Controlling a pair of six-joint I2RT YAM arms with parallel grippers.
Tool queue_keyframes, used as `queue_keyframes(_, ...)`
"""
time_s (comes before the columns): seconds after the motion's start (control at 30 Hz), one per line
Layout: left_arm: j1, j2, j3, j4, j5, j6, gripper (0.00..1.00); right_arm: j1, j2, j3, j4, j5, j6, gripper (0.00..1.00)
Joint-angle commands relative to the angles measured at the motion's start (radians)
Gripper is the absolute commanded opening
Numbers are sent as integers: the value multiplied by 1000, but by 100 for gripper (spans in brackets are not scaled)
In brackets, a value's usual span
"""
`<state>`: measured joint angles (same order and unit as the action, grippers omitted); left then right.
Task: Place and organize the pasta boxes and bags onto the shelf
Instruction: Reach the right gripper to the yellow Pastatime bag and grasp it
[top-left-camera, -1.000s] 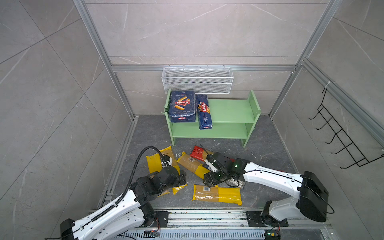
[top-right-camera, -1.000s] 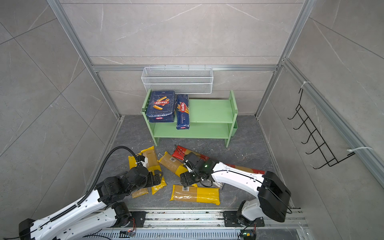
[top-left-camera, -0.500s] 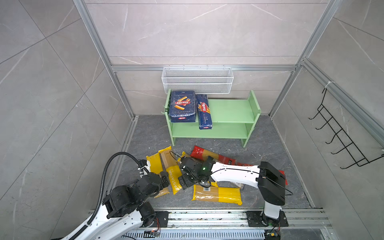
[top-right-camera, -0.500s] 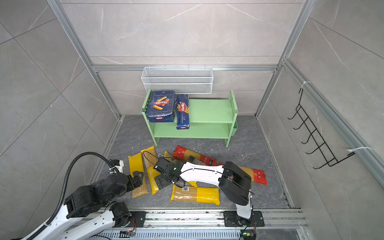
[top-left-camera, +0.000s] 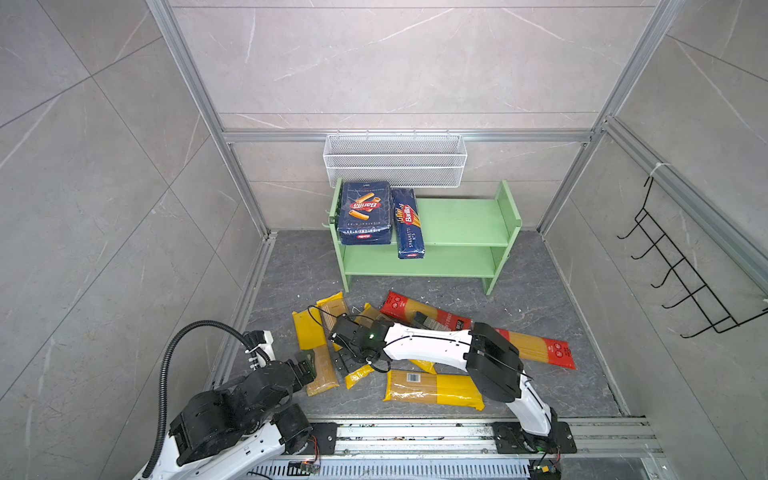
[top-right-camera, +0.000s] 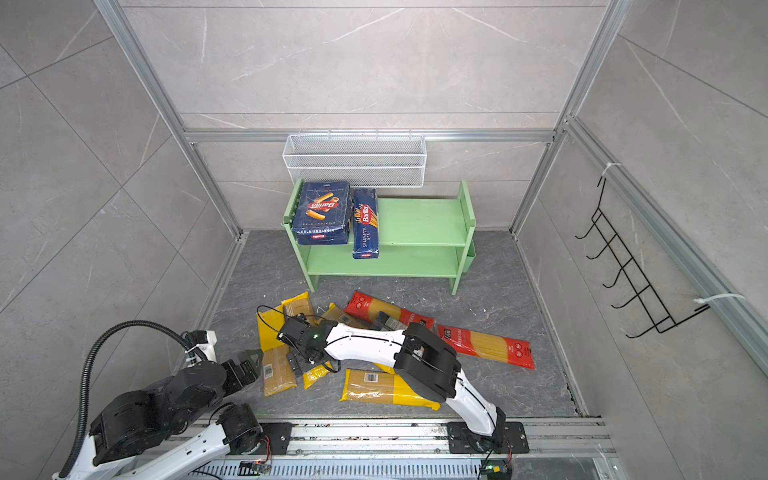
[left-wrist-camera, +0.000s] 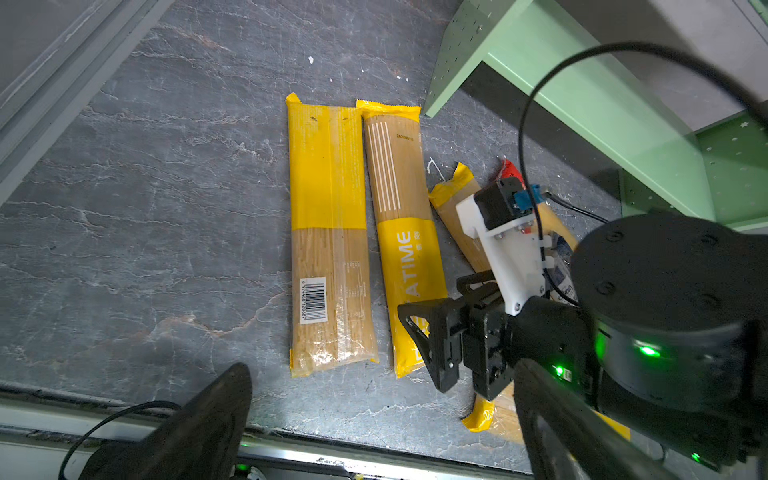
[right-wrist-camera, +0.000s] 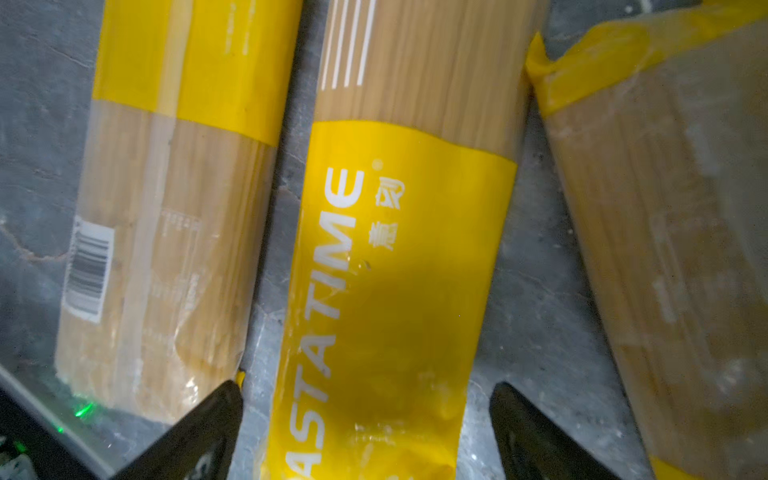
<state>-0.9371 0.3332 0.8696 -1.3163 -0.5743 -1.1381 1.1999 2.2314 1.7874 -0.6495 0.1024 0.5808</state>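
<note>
My right claw (right-wrist-camera: 365, 390) is spread wide and sits low over the table (top-left-camera: 548, 291). It straddles the yellow PASTATIME packet (right-wrist-camera: 395, 249), one finger on each side. Bare table shows between each finger and the wrapper, so nothing is gripped. The barcode packet (right-wrist-camera: 158, 232) lies just beside it, roughly parallel and outside the claw. My left claw (left-wrist-camera: 384, 374) is fully spread too and empty, hovering by the near ends of those two packets. The wide Barilla box (top-left-camera: 365, 212) and the narrow Barilla box (top-left-camera: 409, 226) lie side by side at the left end of the shelf (top-left-camera: 461, 224), on its top tier.
</note>
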Motion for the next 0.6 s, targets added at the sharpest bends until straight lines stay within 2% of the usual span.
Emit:
queue_keyframes(0.0,3,-14,31,-34,-32,-5,100,13,78,80,-115,34,20,95)
queue_keyframes(0.1,3,-22,38,-35,-35,2,100,16,118,113,-163,34,32,95)
queue_keyframes(0.27,1,-38,35,-24,-39,16,100,35,117,53,-165,60,65,94)
queue_keyframes(0.37,1,-40,27,-9,-35,26,100,49,126,10,-145,54,93,94)
queue_keyframes(0.57,1,-59,25,-4,-25,28,100,69,149,-76,-69,15,154,88)
